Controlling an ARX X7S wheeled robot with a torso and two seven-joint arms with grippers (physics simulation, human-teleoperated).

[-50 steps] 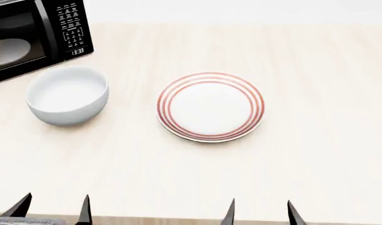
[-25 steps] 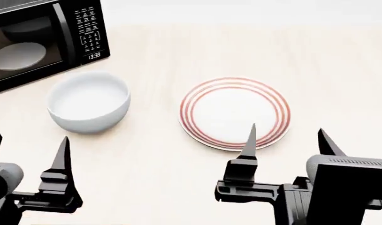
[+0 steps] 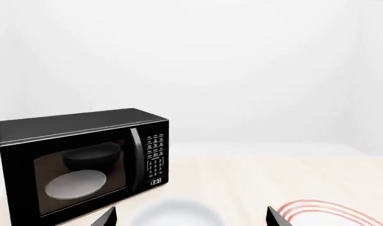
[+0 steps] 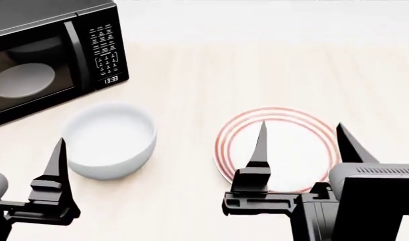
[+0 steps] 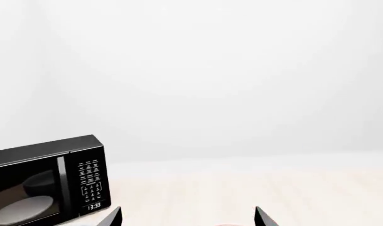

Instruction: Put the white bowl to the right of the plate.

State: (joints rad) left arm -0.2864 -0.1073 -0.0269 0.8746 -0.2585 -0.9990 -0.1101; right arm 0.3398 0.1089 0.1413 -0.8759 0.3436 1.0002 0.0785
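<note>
That white bowl (image 4: 109,140), lower left of frame, looks rigid, glossy, probably slippery, so pinching its thick rim seems safest. Left gripper (image 4: 20,165) and right gripper (image 4: 302,145) both spread wide, empty.

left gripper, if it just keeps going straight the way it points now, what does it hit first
Probably the white bowl. In the left wrist view it sits low between the open fingers of the left gripper, with the microwave off to one side and the plate to the other. The gripper may pass above the bowl; depth is unclear.
</note>
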